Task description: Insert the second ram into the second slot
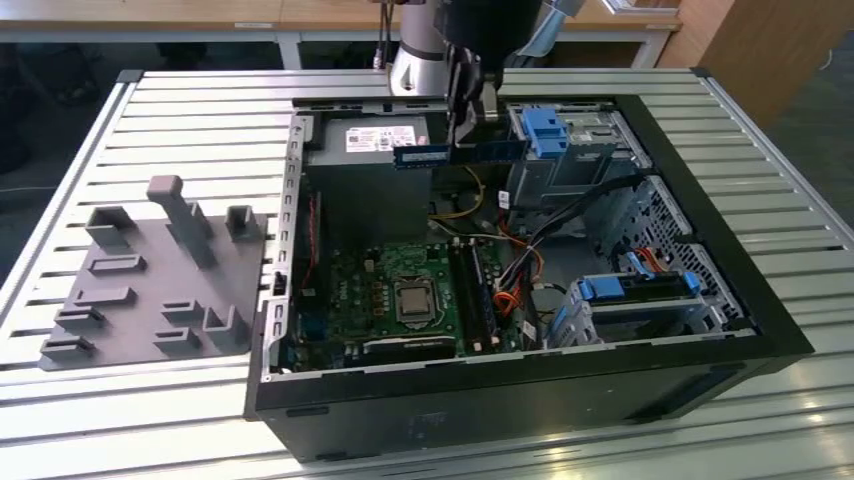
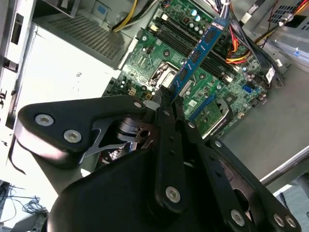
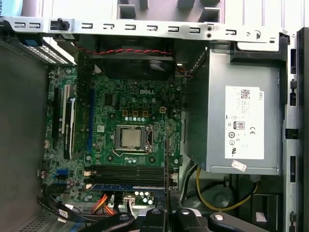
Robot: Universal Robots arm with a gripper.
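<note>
My gripper [image 1: 466,133] is shut on the second ram [image 1: 458,153], a blue-green stick with a white label. It hangs level, high over the motherboard, beside the power supply [image 1: 380,140] at the back of the open computer case [image 1: 721,300]. In the second wrist view the ram [image 2: 199,50] runs edge-on from the fingertips [image 2: 169,108] out over the motherboard [image 2: 159,58]. In the first wrist view it is a thin dark line [image 3: 166,164] crossing the black memory slots [image 3: 128,171]. Another blue stick [image 3: 128,186] sits seated in a neighbouring slot. The slots [image 1: 477,290] lie far below the held stick.
A grey holder fixture [image 1: 147,285] with upright posts stands on the slatted table [image 1: 187,110] at the exterior view's left. Blue drive cages [image 1: 547,135] and bundled cables [image 1: 534,265] crowd the case's right side. The processor socket [image 1: 414,300] lies beside the slots.
</note>
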